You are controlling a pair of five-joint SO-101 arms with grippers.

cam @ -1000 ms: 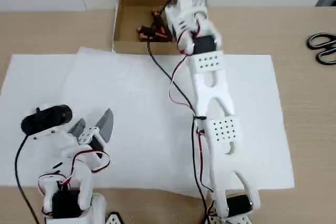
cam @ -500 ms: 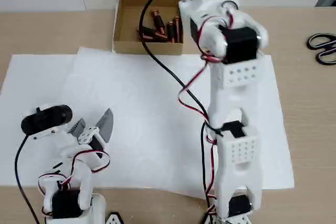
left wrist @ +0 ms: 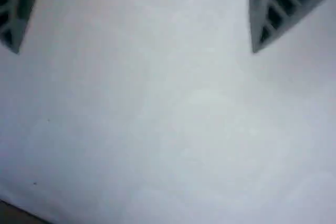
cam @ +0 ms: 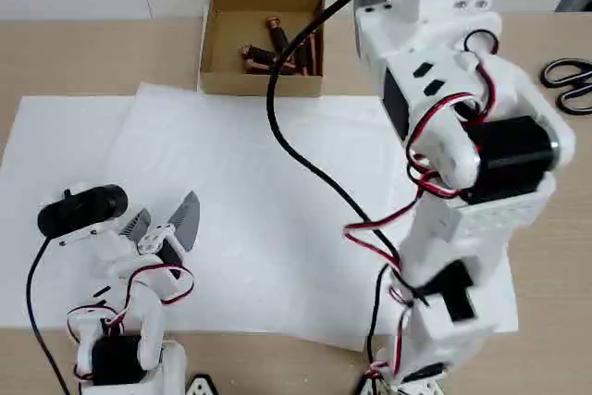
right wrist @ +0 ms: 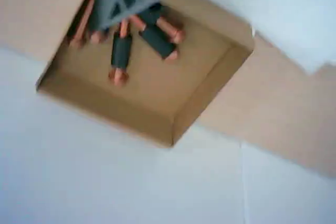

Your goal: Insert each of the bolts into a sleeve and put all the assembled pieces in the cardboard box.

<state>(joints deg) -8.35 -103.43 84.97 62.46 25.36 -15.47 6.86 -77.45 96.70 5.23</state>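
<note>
Bolts point(cam: 273, 23), all boxed?
Sleeved pieces point(cam: 262, 59) lie in the box point(cam: 215, 43) at twelve o'clock; job looks finished. Left claw point(cam: 166, 215), eight o'clock, wide open, empty. Right claw point(right wrist: 123, 1): can't tell.

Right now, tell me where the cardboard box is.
In the high view, the cardboard box sits far back on the table, left of centre, beyond the white paper, assembled pieces inside.
</note>
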